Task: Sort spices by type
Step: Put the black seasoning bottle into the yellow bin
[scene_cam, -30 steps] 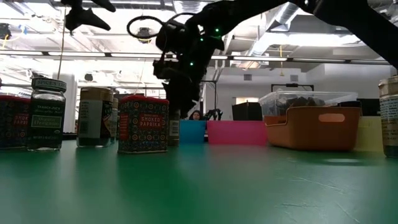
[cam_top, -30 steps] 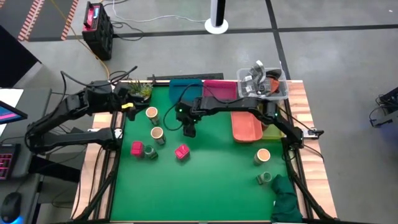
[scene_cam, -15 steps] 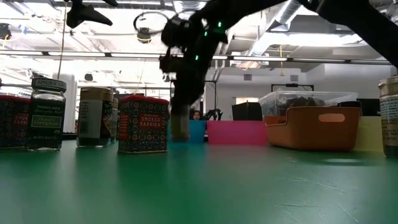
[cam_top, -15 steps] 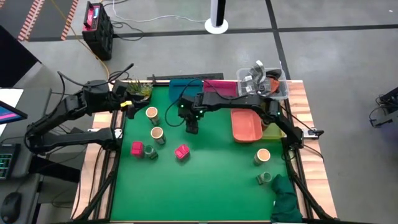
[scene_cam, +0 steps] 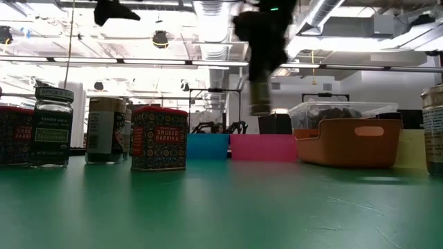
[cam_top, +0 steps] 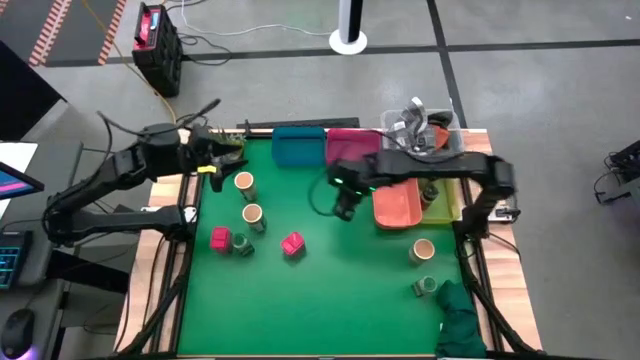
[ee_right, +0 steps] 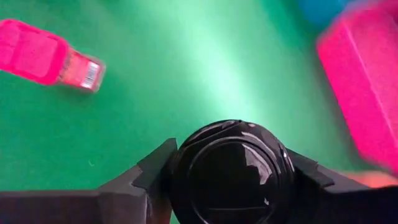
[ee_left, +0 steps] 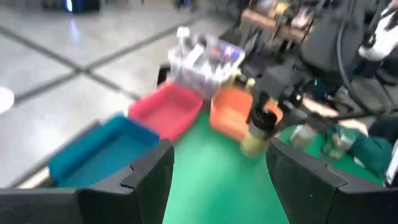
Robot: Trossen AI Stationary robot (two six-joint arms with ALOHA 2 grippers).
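Colours around your right gripper (cam_top: 345,207)

Your dark fingers clamp a black-lidded jar (ee_right: 231,169) with a tan body. Below it lies the green mat (cam_top: 330,290); a pink-red tin (ee_right: 48,57) sits off to one side, and teal (cam_top: 299,148), magenta-pink (cam_top: 345,143) and orange bins (cam_top: 396,204) lie on the other.

Bright overhead lighting; wrist views motion-blurred.
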